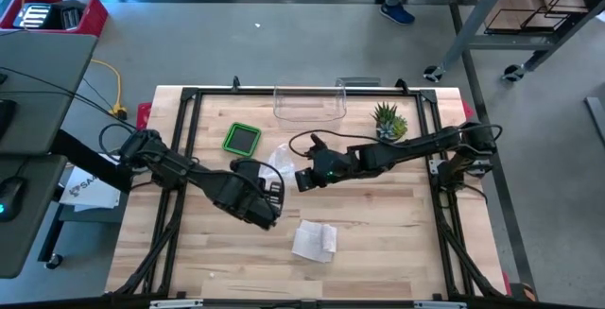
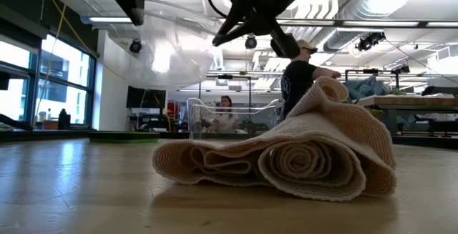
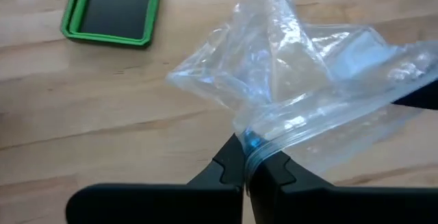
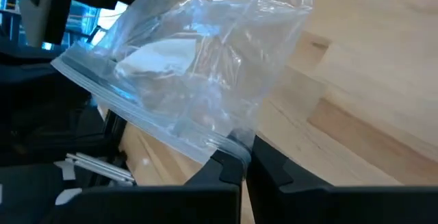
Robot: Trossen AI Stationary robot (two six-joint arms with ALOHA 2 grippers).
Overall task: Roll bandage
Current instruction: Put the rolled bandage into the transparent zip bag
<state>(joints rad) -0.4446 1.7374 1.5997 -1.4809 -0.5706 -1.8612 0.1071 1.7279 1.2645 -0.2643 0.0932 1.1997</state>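
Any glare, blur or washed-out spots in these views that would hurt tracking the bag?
Low view: windows and ceiling lights blow out bright; the plastic bag is a faint haze, while the bandage is sharp. Left wrist view: bag shows specular streaks. Right wrist view: background behind the bag is blurred.

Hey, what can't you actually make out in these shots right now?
- White bandage behind the plastic bag: right wrist view, blurred by creased film.
- Left end effector and right end effector: high view, too small to show their grip.
- Far side of the bandage: low view, hidden by its own folds.
- Both arms: low view, cut off by the top edge.
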